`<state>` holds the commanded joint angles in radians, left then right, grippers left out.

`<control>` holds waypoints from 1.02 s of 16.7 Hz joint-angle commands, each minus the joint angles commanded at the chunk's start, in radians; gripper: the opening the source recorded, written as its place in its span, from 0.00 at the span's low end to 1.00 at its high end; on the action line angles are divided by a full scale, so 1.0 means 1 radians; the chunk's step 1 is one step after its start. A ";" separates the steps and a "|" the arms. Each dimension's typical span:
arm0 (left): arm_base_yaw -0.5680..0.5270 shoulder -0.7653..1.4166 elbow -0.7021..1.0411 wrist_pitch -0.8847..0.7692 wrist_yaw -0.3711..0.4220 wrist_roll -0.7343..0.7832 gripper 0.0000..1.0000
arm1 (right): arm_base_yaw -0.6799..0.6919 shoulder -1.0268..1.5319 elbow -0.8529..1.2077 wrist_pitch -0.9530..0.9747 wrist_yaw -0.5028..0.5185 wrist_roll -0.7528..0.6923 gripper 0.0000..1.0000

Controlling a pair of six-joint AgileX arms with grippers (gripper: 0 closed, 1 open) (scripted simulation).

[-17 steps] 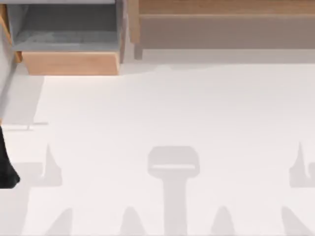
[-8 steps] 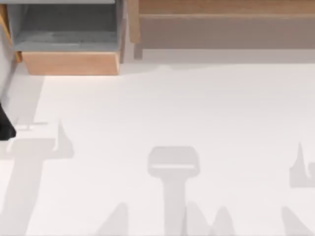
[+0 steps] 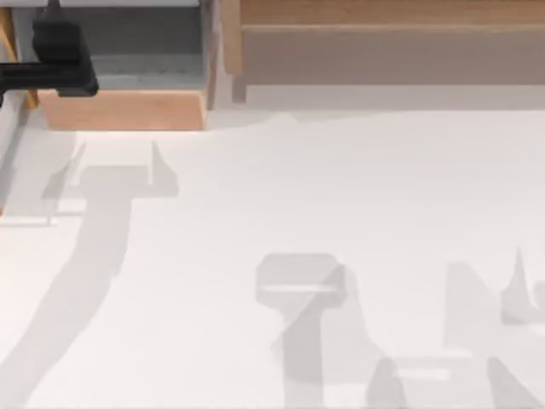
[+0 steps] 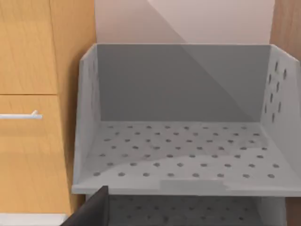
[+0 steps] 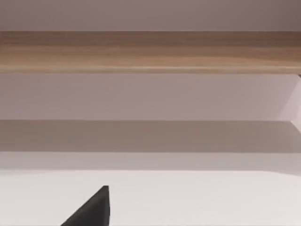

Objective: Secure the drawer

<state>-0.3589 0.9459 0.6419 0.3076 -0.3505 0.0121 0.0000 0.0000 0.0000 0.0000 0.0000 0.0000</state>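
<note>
Grey perforated floor of the pulled-out drawer (image 3: 128, 109) lies bare beneath my left gripper (image 3: 53, 53); whether it's open, I cannot tell.

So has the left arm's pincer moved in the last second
Yes. In the top view it travelled up the table's left edge and now sits, the left pincer, over the open light-wood-fronted drawer with the grey floor, above its front panel.

Pale table (image 3: 341, 213), long wooden cabinet (image 3: 392, 43)
</note>
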 joint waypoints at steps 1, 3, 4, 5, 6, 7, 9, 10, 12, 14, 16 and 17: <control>-0.016 0.042 0.028 0.013 -0.015 0.001 1.00 | 0.000 0.000 0.000 0.000 0.000 0.000 1.00; -0.036 0.095 0.065 0.031 -0.036 0.003 1.00 | 0.000 0.000 0.000 0.000 0.000 0.000 1.00; -0.041 0.106 0.073 0.035 -0.041 0.003 1.00 | 0.000 0.000 0.000 0.000 0.000 0.000 1.00; -0.042 0.108 0.075 0.036 -0.042 0.003 1.00 | 0.000 0.000 0.000 0.000 0.000 0.000 1.00; -0.042 0.108 0.075 0.036 -0.042 0.003 1.00 | 0.000 0.000 0.000 0.000 0.000 0.000 1.00; -0.042 0.108 0.075 0.036 -0.042 0.003 1.00 | 0.000 0.000 0.000 0.000 0.000 0.000 1.00; -0.038 0.105 0.071 0.034 -0.040 0.003 1.00 | 0.000 0.000 0.000 0.000 0.000 0.000 1.00; -0.029 0.107 0.070 0.041 -0.035 0.012 1.00 | 0.000 0.000 0.000 0.000 0.000 0.000 1.00; 0.017 0.122 0.062 0.080 -0.007 0.056 1.00 | 0.000 0.000 0.000 0.000 0.000 0.000 1.00; 0.094 0.147 0.047 0.145 0.043 0.132 1.00 | 0.000 0.000 0.000 0.000 0.000 0.000 1.00; 0.194 0.185 0.025 0.230 0.113 0.233 1.00 | 0.000 0.000 0.000 0.000 0.000 0.000 1.00; 0.250 0.207 0.011 0.279 0.154 0.291 1.00 | 0.000 0.000 0.000 0.000 0.000 0.000 1.00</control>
<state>-0.1085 1.1531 0.6527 0.5862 -0.1968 0.3030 0.0000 0.0000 0.0000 0.0000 0.0000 0.0000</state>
